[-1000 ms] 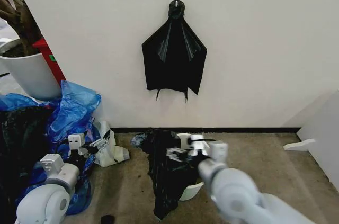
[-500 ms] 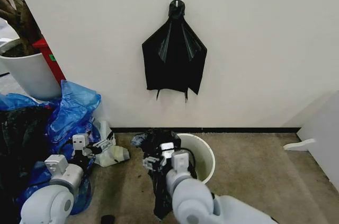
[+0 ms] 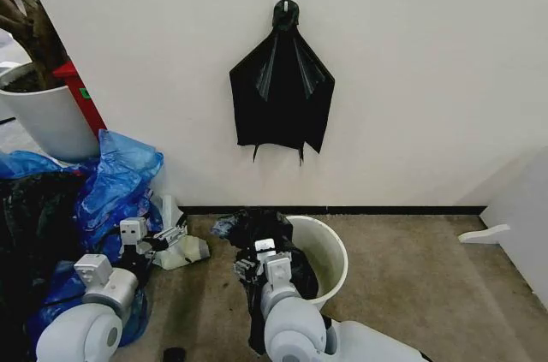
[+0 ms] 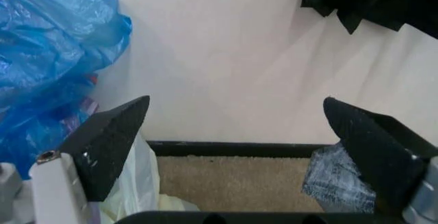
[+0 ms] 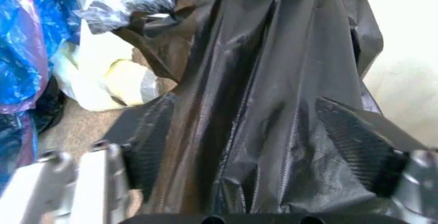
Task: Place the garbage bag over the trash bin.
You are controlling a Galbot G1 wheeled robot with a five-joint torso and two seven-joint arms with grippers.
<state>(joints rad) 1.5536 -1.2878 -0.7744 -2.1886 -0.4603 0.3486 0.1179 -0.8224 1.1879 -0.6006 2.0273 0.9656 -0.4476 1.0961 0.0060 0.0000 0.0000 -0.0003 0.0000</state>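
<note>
Head view first: I saw the trash bin (image 3: 330, 251) standing on the carpeted floor (image 3: 411, 276) close to the wall (image 3: 411, 80), its rim bare on the far and right sides. The garbage bag (image 3: 265, 293) draped over its left rim and hung down the outside to the floor, hiding that part of the bin. My right gripper (image 3: 259, 252) sat over the bag at the bin's left edge; the arm itself blocked the bin's near wall, and I could not judge the jaws from there. My left gripper (image 3: 168, 235) hung low at the left, beside the blue plastic bags (image 3: 120, 174) and a pale bag (image 3: 184, 251). A black fan-shaped bunch (image 3: 281, 92) hung on the wall above.

Left wrist view: I saw the jaws spread wide with nothing between them, only wall, baseboard (image 4: 233, 148) and carpet beyond. The blue bags were cut off at the frame edge.

Right wrist view: the jaws stood wide apart with the wrinkled black bag (image 5: 274, 106) bunched between them. Whether either finger touched the plastic, I could not tell; nothing was clamped. The bin was almost wholly covered there.
</note>
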